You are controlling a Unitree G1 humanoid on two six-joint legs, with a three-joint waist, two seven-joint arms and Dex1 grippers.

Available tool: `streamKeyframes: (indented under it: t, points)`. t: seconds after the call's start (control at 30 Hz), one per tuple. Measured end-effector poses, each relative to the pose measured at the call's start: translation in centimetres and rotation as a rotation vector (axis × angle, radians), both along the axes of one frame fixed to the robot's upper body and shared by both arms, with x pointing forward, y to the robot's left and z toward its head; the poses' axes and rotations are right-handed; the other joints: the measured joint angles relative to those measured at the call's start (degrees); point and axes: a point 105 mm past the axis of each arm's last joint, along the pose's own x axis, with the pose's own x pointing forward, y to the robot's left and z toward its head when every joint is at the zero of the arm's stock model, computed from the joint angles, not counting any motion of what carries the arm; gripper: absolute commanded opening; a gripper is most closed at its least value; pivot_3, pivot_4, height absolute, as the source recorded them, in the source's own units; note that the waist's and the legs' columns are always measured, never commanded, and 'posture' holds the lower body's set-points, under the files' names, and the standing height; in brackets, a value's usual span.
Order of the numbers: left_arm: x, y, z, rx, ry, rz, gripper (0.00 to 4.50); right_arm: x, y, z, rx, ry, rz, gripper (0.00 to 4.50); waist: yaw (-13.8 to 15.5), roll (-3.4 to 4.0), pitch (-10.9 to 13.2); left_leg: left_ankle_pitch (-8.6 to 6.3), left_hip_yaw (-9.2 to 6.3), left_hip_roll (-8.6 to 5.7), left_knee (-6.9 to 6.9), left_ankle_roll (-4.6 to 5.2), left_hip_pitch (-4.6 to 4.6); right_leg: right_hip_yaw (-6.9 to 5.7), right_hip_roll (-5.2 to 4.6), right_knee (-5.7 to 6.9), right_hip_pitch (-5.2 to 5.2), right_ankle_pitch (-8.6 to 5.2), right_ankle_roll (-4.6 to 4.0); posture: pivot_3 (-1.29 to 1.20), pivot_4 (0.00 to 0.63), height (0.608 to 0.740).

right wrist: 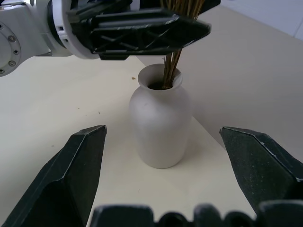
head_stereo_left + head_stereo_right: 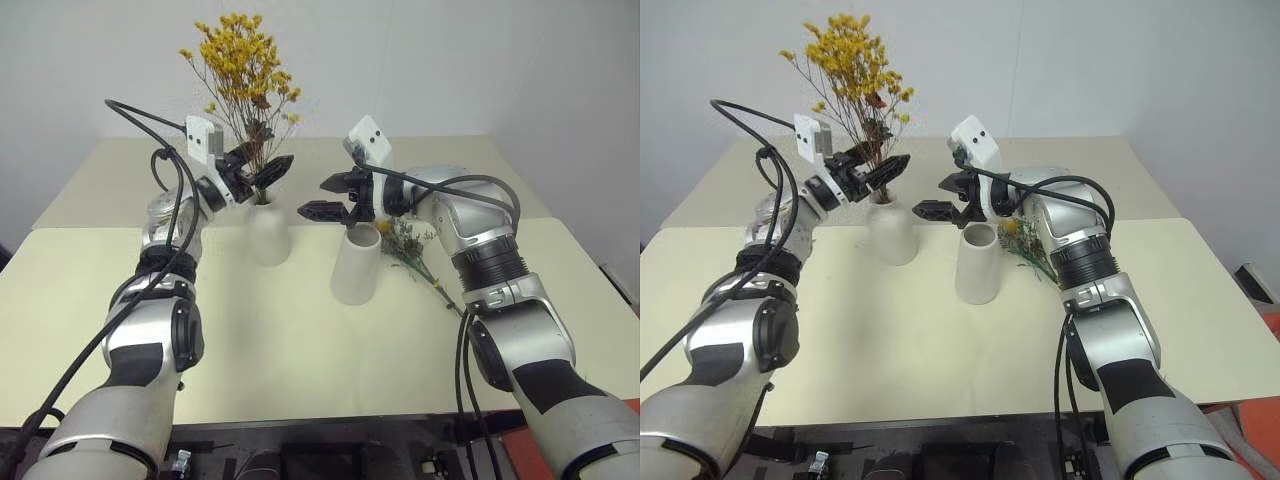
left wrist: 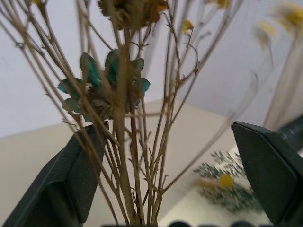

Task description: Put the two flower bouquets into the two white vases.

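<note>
My left pincer (image 2: 258,172) hangs just above the mouth of the squat bottle vase (image 2: 268,232), its two black fingers spread wide with the brown stems of the yellow-orange bouquet (image 2: 243,62) rising between them. In the left wrist view the stems run up through the gap and neither finger (image 3: 71,182) presses on them, though a few outer stems pass close to the one on that side. The bouquet stands upright in the bottle vase, its stem ends down inside the narrow neck and its flower heads fanning out well above my hand.

My right pincer (image 2: 336,198) is also open, fingers far apart and holding nothing. It hovers just beside the bottle vase on the side away from my left arm, pointing across at it, and sits above and a little beyond the rim of the wide-mouthed vase (image 2: 356,264). In the right wrist view the bottle vase (image 1: 161,124) sits framed between my two spread fingers but well clear of them, with my left pincer over its mouth.

The wide-mouthed vase stands beside the bottle vase on the cream table (image 2: 300,350), apart from it. The grey-green sprig bunch (image 2: 412,248) with its yellow ball bloom lies flat on the table just beyond that vase, under my right forearm.
</note>
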Motion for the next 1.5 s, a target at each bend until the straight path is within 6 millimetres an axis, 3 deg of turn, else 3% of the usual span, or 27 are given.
streamKeyframes:
  t: [0.33, 0.53, 0.63, 0.77, 1.03, 1.13, 1.27, 1.4, 1.5]
  points:
    - [-1.3, 1.3, -3.9, 0.115, 0.093, 0.038, 4.47, -0.1, 0.0, 0.2, 0.008, -0.01, 0.007, 4.5, 0.1, 0.01, 0.0, 0.0, -0.02, 0.01, 0.02, 0.0, 0.0, 0.0, 0.0, 0.03, 0.0, 0.03, -0.03, 0.0, 0.15, 0.74]
    - [-1.6, 2.2, -3.2, 0.167, 0.119, 0.098, 4.47, -0.2, 0.3, 0.3, 0.013, -0.018, 0.021, 4.5, 0.1, 0.01, 0.0, 0.0, -0.02, 0.0, 0.01, 0.0, 0.01, 0.01, 0.0, 0.01, 0.0, 0.03, -0.03, 0.0, 0.15, 0.74]
    - [-2.1, 2.4, -4.0, 0.219, 0.142, 0.112, 4.47, -0.2, 0.4, 0.3, 0.013, -0.018, 0.022, 4.5, 0.0, 0.01, 0.0, 0.0, -0.02, 0.01, 0.01, 0.0, 0.01, 0.01, 0.0, 0.02, -0.01, 0.04, -0.04, 0.0, 0.15, 0.74]
    - [-3.4, 2.8, -5.5, 0.305, 0.187, 0.116, 4.47, -0.2, 0.4, 0.3, 0.016, -0.018, 0.024, 4.5, -0.1, 0.02, 0.0, 0.0, -0.02, 0.04, 0.0, 0.0, 0.01, 0.02, 0.02, 0.04, -0.03, 0.06, -0.07, 0.0, 0.15, 0.74]
    - [-7.0, 3.3, -6.0, 0.453, 0.217, 0.102, 4.47, -0.5, 0.2, 0.6, 0.023, -0.035, 0.032, 4.5, 0.0, 0.03, 0.0, 0.0, -0.02, 0.04, 0.0, 0.0, 0.01, 0.01, 0.02, -0.03, -0.03, 0.06, -0.07, 0.0, 0.15, 0.74]
    - [-9.3, 3.3, -5.2, 0.485, 0.212, 0.037, 4.47, -0.9, -0.5, 0.6, 0.012, -0.05, 0.035, 4.5, 0.0, 0.04, 0.0, 0.0, -0.02, 0.07, 0.0, 0.0, 0.0, 0.01, 0.02, -0.04, -0.04, 0.06, -0.07, 0.0, 0.15, 0.74]
    - [-11.9, 2.9, -1.2, 0.444, 0.113, -0.062, 4.47, -1.3, -2.4, 0.2, -0.021, -0.052, 0.008, 4.5, 0.4, 0.05, 0.0, 0.0, -0.02, 0.04, 0.01, -0.01, 0.06, 0.0, 0.0, -0.25, 0.01, 0.05, -0.07, 0.0, 0.15, 0.74]
    - [-12.7, 1.1, 1.0, 0.396, 0.063, -0.176, 4.47, -2.1, -4.5, 0.5, -0.065, -0.069, 0.002, 4.5, 0.7, 0.04, 0.0, 0.0, -0.01, 0.04, 0.02, 0.0, 0.21, -0.01, 0.01, -0.28, 0.16, 0.04, -0.05, 0.0, 0.15, 0.74]
    - [-12.5, -0.7, 1.6, 0.405, 0.062, -0.236, 4.47, -2.3, -6.5, 0.7, -0.097, -0.075, -0.036, 4.5, 0.8, 0.04, 0.0, 0.0, 0.01, 0.03, 0.02, 0.0, 0.2, 0.01, 0.02, -0.3, 0.16, 0.03, -0.05, 0.0, 0.15, 0.74]
